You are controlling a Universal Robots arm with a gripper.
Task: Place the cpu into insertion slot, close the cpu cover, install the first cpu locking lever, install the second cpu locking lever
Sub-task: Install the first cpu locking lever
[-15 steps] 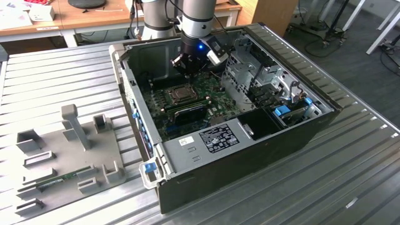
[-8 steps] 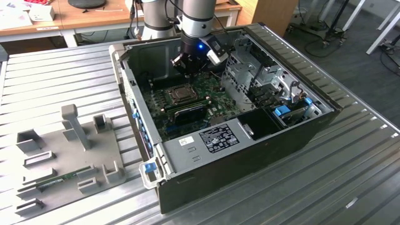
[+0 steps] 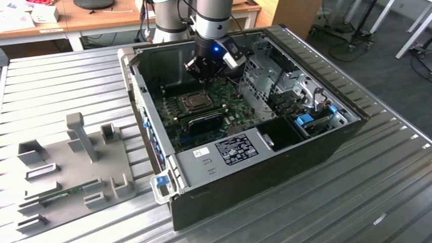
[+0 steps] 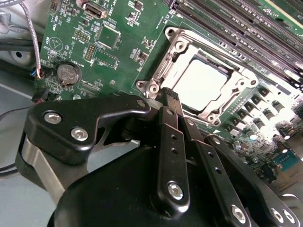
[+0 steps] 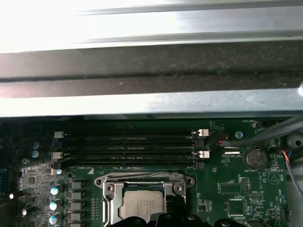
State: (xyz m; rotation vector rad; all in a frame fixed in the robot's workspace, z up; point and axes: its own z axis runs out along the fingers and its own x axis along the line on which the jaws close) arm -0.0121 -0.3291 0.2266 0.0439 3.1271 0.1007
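Exterior view first: I see the open computer case (image 3: 270,126) lying on a ribbed metal table (image 3: 60,81), a grey fixture tray (image 3: 74,167) well apart toward the exterior view's left. My gripper (image 3: 202,71) hangs inside the case just above the green motherboard (image 3: 229,96). In the second wrist view its black fingers (image 4: 171,137) are pressed together on nothing, their tips at the socket's edge. The cpu (image 4: 201,79), dull silver and flat, sits in the insertion slot (image 5: 147,201), with the silvery cpu cover (image 4: 176,45) down around it. Long black memory slots (image 5: 128,146) run beside the socket.
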